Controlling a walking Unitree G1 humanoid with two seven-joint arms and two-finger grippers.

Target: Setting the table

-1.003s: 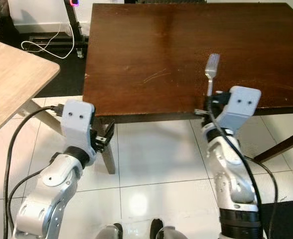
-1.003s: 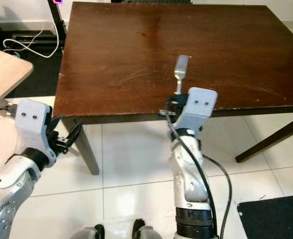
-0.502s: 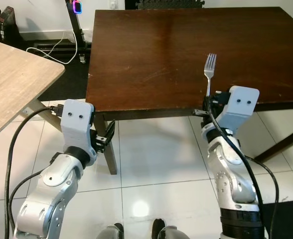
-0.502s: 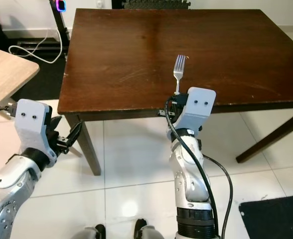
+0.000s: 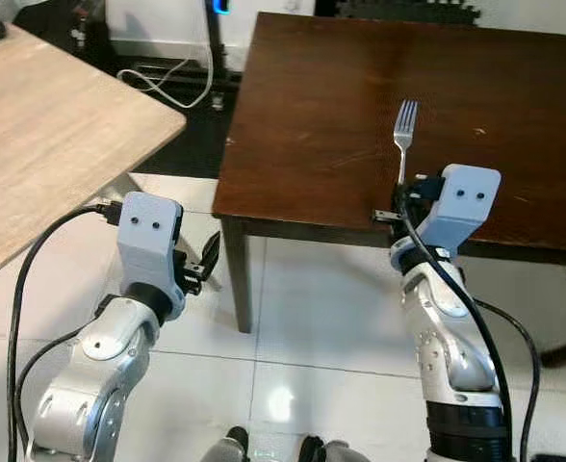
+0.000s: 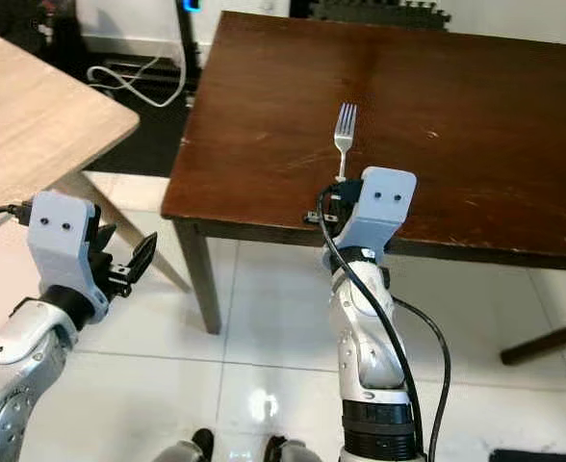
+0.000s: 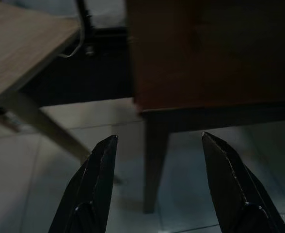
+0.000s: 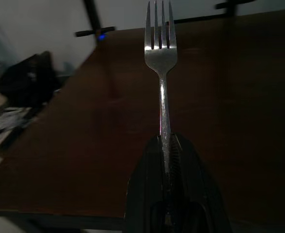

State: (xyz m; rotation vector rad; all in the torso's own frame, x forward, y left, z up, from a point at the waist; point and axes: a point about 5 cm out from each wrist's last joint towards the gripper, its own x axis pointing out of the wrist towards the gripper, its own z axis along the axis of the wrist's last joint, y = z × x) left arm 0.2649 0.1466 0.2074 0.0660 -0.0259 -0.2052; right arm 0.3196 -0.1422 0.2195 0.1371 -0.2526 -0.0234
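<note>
Dark wooden table (image 5: 514, 106) runs off frame at 3 o'clock, its near edge met by the right gripper (image 8: 166, 145) clamping a fork (image 5: 403, 135) by the handle, tines toward 12 o'clock over the tabletop, while the left gripper (image 7: 157, 145) hangs low, fingers spread.

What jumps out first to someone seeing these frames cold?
The silver fork stands out: the right gripper is shut on its handle, holding it tines forward above the near edge of the dark brown table. The left gripper hangs open over the white tile floor near the table's corner leg, beside a lighter wooden table on the robot's left.
</note>
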